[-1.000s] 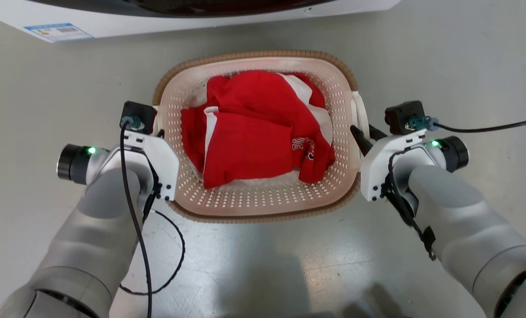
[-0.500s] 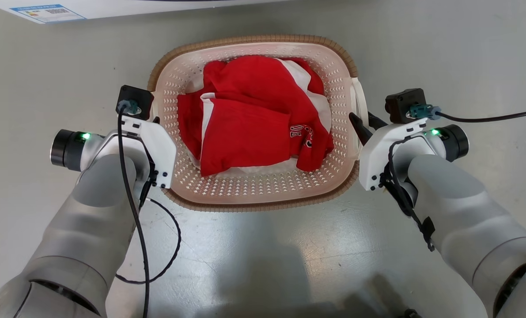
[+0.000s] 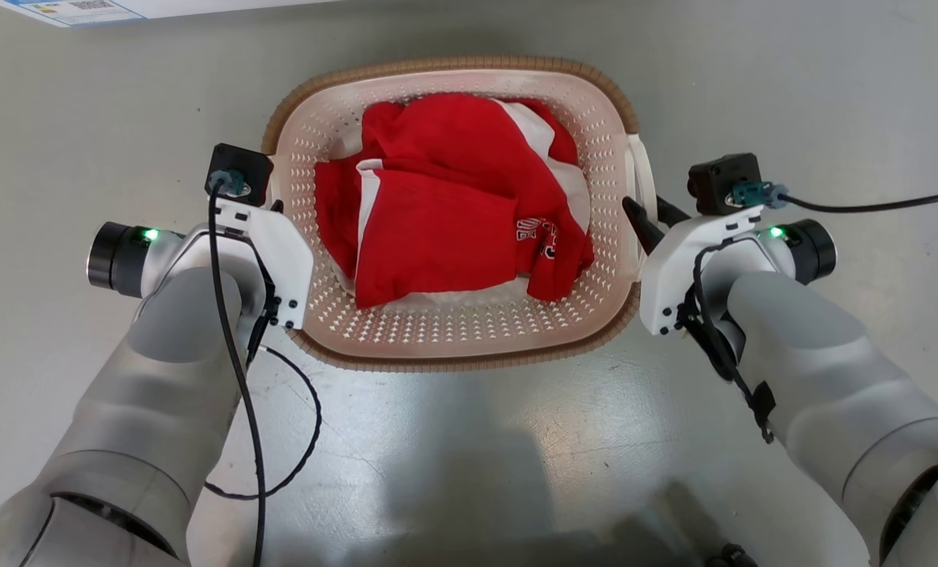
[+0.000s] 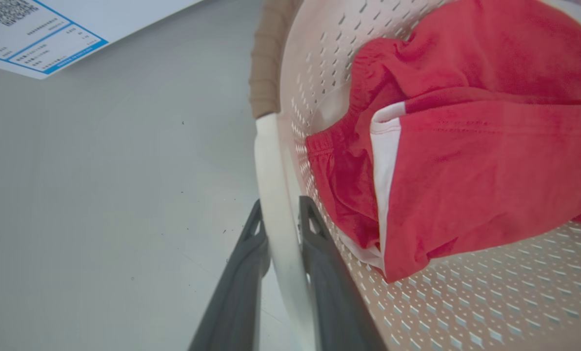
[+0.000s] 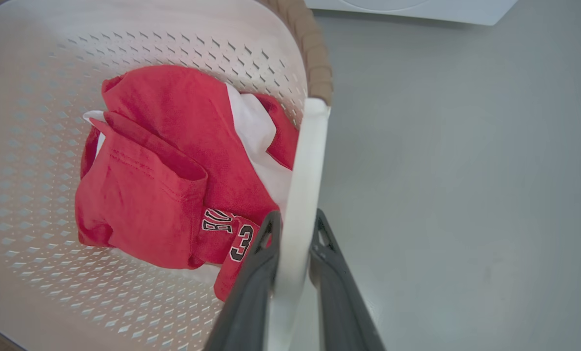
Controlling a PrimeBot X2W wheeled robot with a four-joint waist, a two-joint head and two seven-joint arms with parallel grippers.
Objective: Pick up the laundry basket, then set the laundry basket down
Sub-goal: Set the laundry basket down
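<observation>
The left arm (image 3: 153, 378) and right arm (image 3: 831, 386) both extend forward, wrists turned inward toward each other, with a green indicator lit on each wrist. The left pincer (image 4: 280, 210) is clamped on the left handle (image 4: 272, 161) of the laundry basket (image 4: 466, 302), one finger per face. The right pincer (image 5: 296, 219) grips the right handle (image 5: 310, 146) identically.

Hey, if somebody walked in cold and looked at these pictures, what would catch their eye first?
The bright red clothes heaped in the cream laundry basket, at the centre of the head view. Next, the left gripper and right gripper, each clamped on one of its white side handles.
</observation>
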